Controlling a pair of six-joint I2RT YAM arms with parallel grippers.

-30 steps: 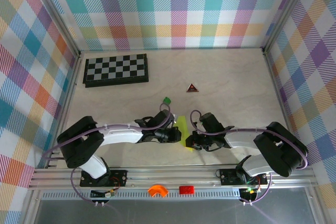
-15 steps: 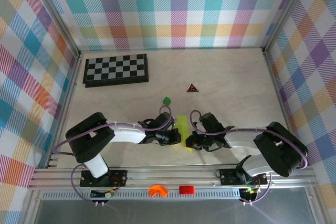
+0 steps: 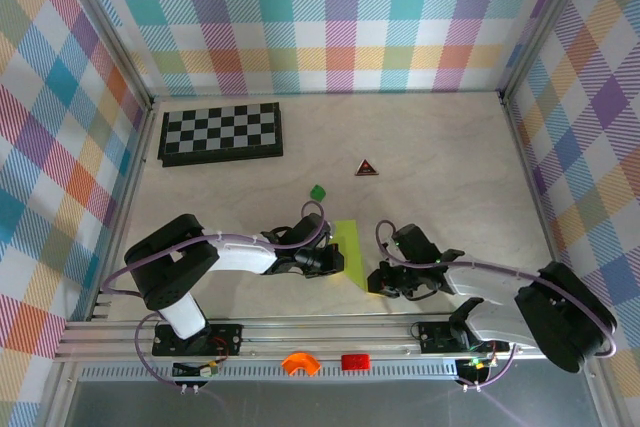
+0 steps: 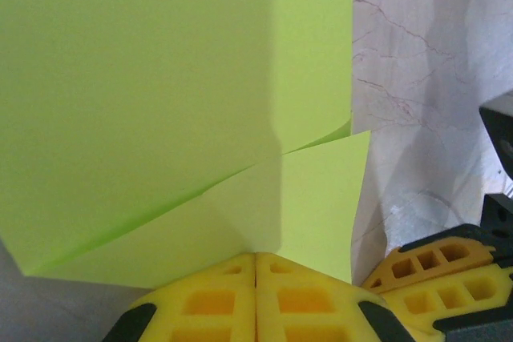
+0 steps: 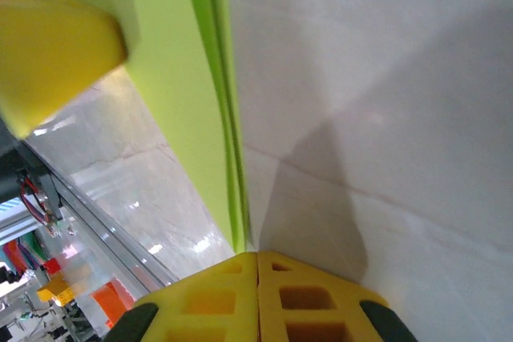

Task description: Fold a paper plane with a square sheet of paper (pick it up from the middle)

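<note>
- Plaid walls [image 3: 340,17] enclose a pale table [image 3: 450,177]. A chessboard [image 3: 221,133], a red triangle [image 3: 367,168] and a green block [image 3: 318,191] lie farther back, well apart from the work.
- Plane [image 3: 349,245]: appears to lie flat on the table between the two arms, near the front edge, with its long axis running front to back. It is folded in layers, and a diagonal flap edge shows in the left wrist view.
- Left gripper [image 3: 336,261]: jaws together. Its tips meet the plane's left edge about midway along. In the left wrist view the sheet spreads face-on just beyond the tips, and the flap's edge crosses diagonally beyond them.
- Right gripper [image 3: 376,282]: jaws together. Its tips sit at the plane's near right corner. In the right wrist view the stacked paper edge runs straight down to the seam.
- Whether either gripper nips a layer or only presses on it cannot be told.
- Judged purpose: a central position keeps the plane within reach of both arms. Closed tips on opposite sides likely pin the sheet and sharpen a crease.
</note>
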